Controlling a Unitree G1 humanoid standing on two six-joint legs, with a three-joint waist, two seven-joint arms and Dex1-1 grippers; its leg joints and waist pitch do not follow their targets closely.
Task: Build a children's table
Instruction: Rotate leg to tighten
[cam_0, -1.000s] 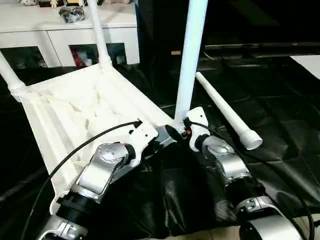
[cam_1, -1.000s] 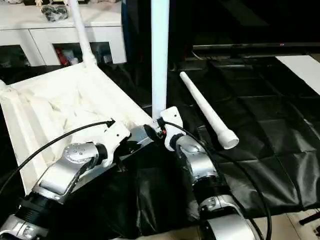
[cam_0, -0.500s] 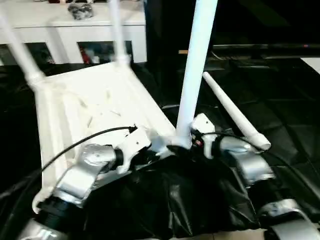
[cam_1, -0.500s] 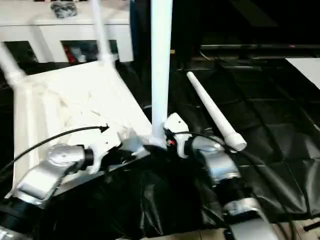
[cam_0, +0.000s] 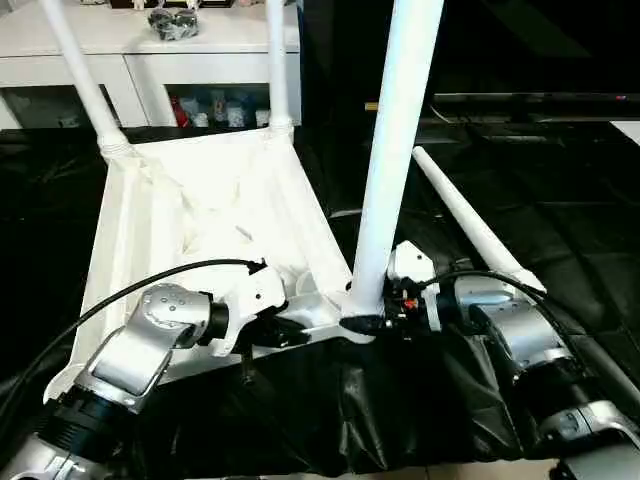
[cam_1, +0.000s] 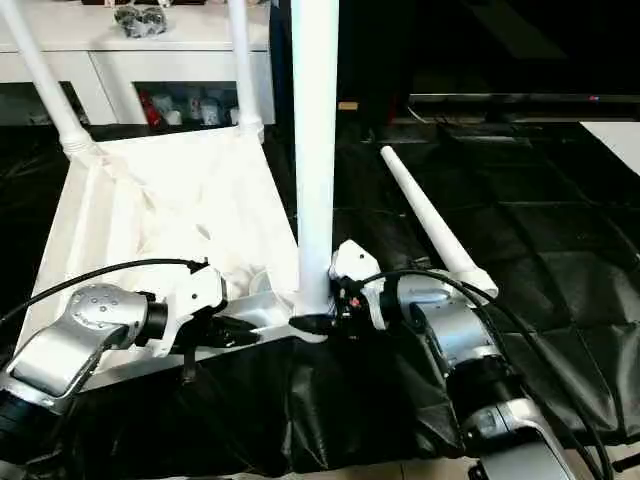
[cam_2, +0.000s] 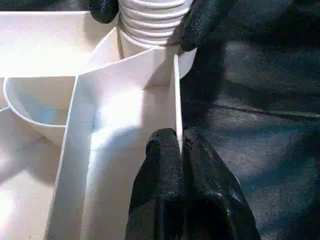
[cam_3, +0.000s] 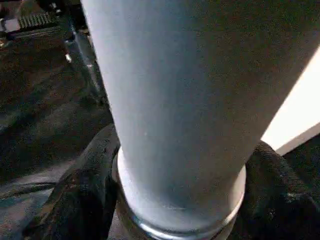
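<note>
since a second ago the whole view has swung, so that's camera motion; beyond that, the tabletop (cam_0: 200, 215) reads squarer to the robot and the near leg (cam_0: 395, 150) stands about as upright as it did, with both grippers kept on the same spots.

tabletop lies upside down on the black floor sheet (cam_0: 560, 200), ribbed underside up. two far legs are seated upright in the far corner sockets: far-left leg (cam_0: 80, 80), far-right leg (cam_0: 276, 60). near leg stands in the near-right corner socket (cam_2: 150, 47), ribbed collar visible at its base in the left wrist view.

right gripper (cam_0: 385, 310) is clamped round the base of the near leg, just above the socket; the right wrist view has a black finger (cam_3: 75, 200) on each side of the tube, touching it.

left gripper (cam_2: 181, 145) is pinched shut on the tabletop's thin edge wall just beside that corner socket, one finger on each face of the wall. in the head views it sits at the near edge of the tabletop, close to the right gripper but apart from it.

fourth leg (cam_0: 470, 225) lies loose on the sheet to the right of the tabletop, wide end toward the robot, next to the right forearm.

white cabinet (cam_0: 150, 55) stands behind the table.
</note>
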